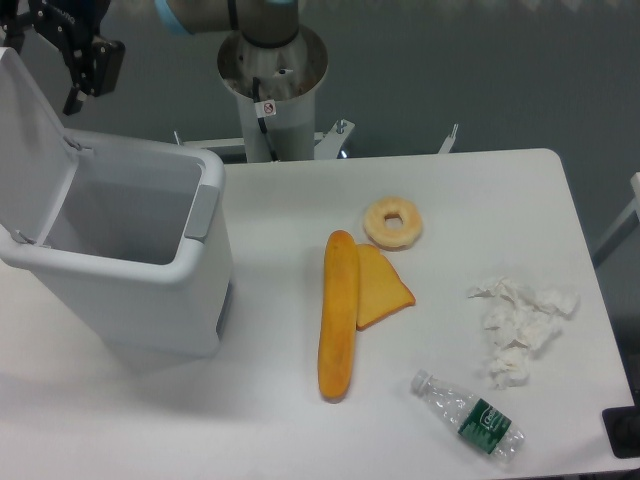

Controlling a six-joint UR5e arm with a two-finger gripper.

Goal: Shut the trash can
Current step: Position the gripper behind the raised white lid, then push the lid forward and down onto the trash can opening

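Here the trash can [130, 265], boxy and pale grey-white, sits at the desk's [300, 420] left end, its lid raised upright and a grey latch tab showing. The dark tool [72, 60] hangs above the lid; I cannot tell how open.

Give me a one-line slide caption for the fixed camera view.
Gripper near the raised lid of the open trash can; food and litter lie on the table.

A: What's on your table [480, 180]?
B: You've got the trash can [140, 270] at the left edge, baguette [338, 315], bread slice [380, 288], donut [392, 222] mid-table, tissues [520, 325] and bottle [470, 415] by the right edge.
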